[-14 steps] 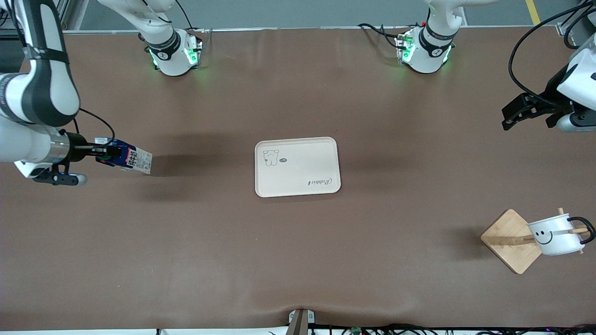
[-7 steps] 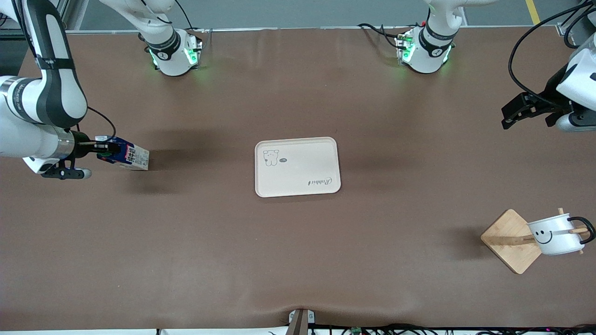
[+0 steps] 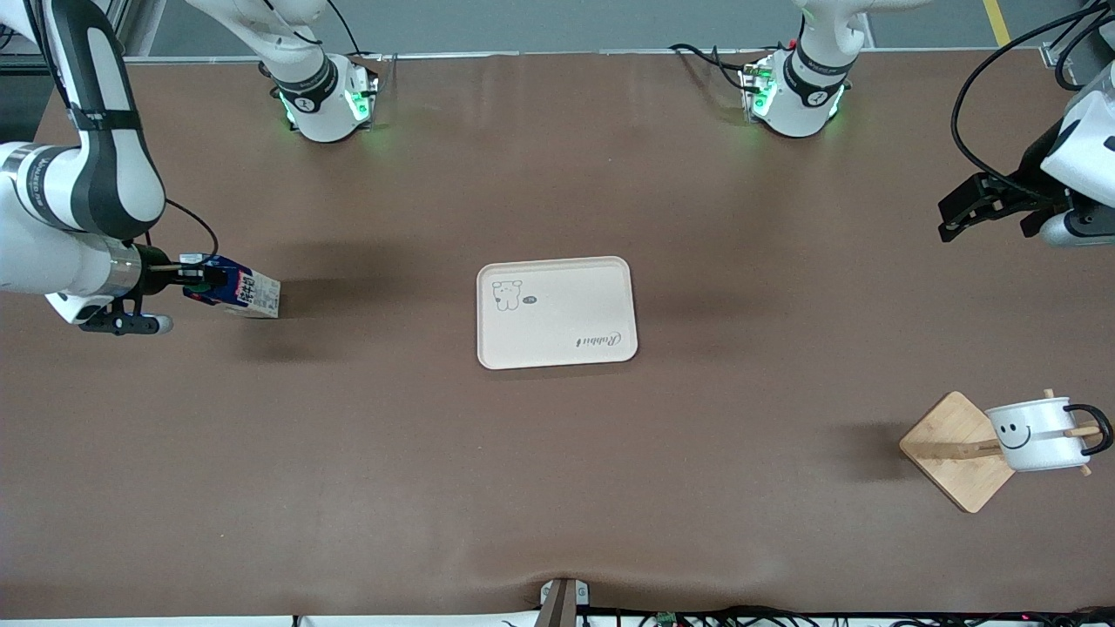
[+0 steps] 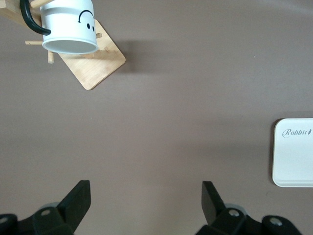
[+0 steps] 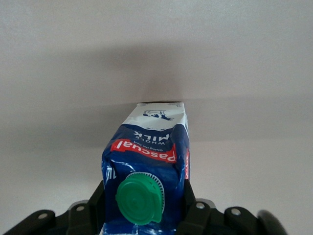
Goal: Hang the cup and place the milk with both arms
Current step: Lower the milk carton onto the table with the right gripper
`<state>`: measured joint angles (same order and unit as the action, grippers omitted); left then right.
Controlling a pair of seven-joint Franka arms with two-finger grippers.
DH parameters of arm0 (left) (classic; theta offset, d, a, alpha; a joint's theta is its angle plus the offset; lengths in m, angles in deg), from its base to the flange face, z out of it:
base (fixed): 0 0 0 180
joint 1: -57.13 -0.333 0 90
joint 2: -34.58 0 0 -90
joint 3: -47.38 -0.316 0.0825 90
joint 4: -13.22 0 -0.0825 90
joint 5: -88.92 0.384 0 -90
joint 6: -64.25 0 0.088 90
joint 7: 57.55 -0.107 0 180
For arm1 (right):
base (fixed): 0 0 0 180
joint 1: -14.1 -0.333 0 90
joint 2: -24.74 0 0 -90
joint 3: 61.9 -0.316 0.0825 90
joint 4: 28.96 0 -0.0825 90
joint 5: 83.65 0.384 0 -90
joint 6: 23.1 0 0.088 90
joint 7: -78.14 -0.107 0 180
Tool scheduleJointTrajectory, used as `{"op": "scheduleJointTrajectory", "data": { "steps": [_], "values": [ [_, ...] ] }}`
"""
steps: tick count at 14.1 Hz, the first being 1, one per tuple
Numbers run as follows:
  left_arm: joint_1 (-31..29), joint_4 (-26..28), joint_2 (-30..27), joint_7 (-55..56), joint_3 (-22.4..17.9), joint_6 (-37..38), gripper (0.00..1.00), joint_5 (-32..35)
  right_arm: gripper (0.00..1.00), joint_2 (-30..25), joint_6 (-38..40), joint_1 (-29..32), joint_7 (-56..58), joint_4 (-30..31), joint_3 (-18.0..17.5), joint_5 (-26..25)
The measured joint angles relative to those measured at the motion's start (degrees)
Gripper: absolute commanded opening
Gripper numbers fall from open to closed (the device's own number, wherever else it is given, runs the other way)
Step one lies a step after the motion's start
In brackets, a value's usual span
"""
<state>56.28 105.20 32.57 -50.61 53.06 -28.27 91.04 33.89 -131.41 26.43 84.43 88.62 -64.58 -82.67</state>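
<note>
Milk lower in right claw.

Even, bright overhead light; soft blurred shadows lie on the brown desk beside the tray and the carton. Right wrist view looks washed-out pale.

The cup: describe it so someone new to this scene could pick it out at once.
Start at the cream tray mid-table, then look toward the left arm's end, nearer the front camera, to the wooden rack. The cup hangs there by its black handle: white enamel, with a black smiley face.
</note>
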Motion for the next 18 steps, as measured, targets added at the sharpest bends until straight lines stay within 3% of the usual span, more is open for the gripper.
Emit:
{"op": "scheduleJointTrajectory", "data": {
  "steps": [2,3,4,5,6,15,18],
  "values": [
    [-0.1,-0.1,0.0,0.0,-0.2,0.0,1.0,0.0,0.0,-0.5,-1.0,0.4,1.0,1.0,0.0,0.5],
    [-0.2,-0.2,-0.1,0.0,-0.3,0.0,1.0,0.0,0.06,-0.9,-1.6,0.7,1.9,1.7,0.0,0.8],
    [-0.2,-0.3,-0.2,0.0,-0.3,0.0,1.0,0.0,0.61,-1.2,-1.9,1.2,2.7,2.1,0.0,1.3],
    [-0.2,-0.3,-0.2,0.0,-0.3,0.0,1.0,0.0,0.96,-1.3,-2.1,1.7,3.5,2.3,0.0,1.9],
    [-0.2,-0.4,-0.2,0.0,-0.3,0.0,1.0,0.0,1.0,-1.3,-2.1,2.0,4.0,2.3,0.0,2.3],
    [-0.2,-0.4,-0.2,0.1,-0.3,1.2,1.0,0.0,1.0,-1.3,-3.0,2.1,4.3,3.5,0.0,2.4],
    [-0.2,-0.5,-0.3,0.1,-0.4,1.2,1.0,0.0,1.0,-1.3,-0.4,2.1,4.3,1.1,-0.1,2.4]
  ]
}}
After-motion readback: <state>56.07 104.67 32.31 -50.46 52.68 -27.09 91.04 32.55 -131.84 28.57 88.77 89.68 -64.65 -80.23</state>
